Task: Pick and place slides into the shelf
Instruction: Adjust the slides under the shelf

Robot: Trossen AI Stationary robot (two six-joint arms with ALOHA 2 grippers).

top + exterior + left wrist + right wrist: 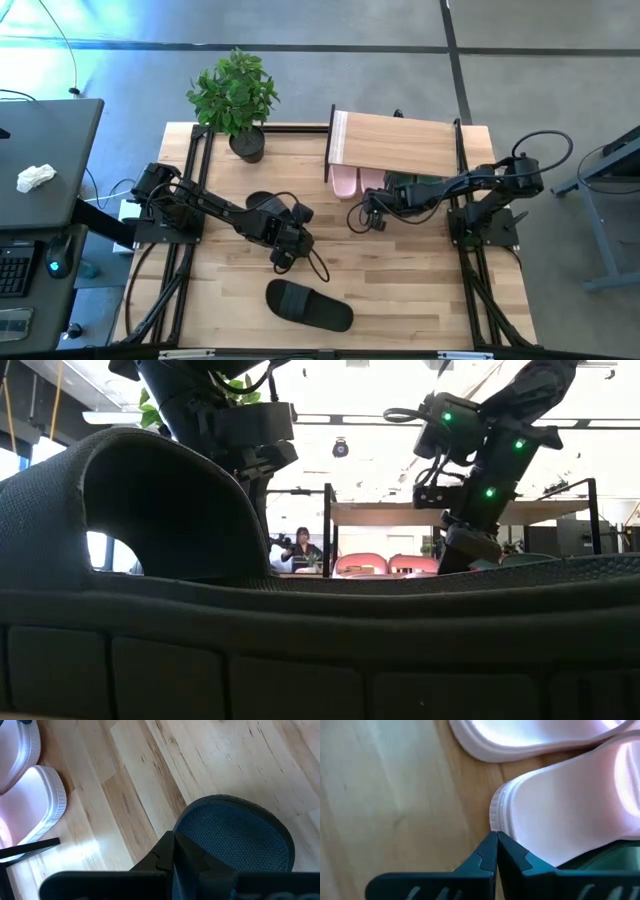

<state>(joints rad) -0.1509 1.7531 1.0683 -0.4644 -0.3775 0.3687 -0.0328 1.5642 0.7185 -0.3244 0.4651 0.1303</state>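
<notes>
Fingers on both arms are pressed together tip to tip, with nothing between them. Left gripper hangs at mid-table just above a black slide, whose textured end shows at the lower right of its wrist view. Right gripper sits at the front edge of the shelf, with its tips just beside the heel of a pale pink slide.

Placement so far: two pink slides lie side by side under the shelf board, and something teal shows beside them. A second black slide lies alone near the table's front edge, well apart from the shelf.

Step in hand, as I judge it: setting the slides in place under the shelf board with the right arm. To pick the black slide under the left arm later, you will need to spread the fingers first, then come down over the strap rather than the flat sole, and lift clear before swinging toward the shelf. Keep the right arm out of that path.

Hard to make out:
- High view: left arm covers most of its slide.
- Teal slides: count and position uncertain, since the right arm and shelf board hide them.
- Low view: the near black slide blocks the lower half.
</notes>
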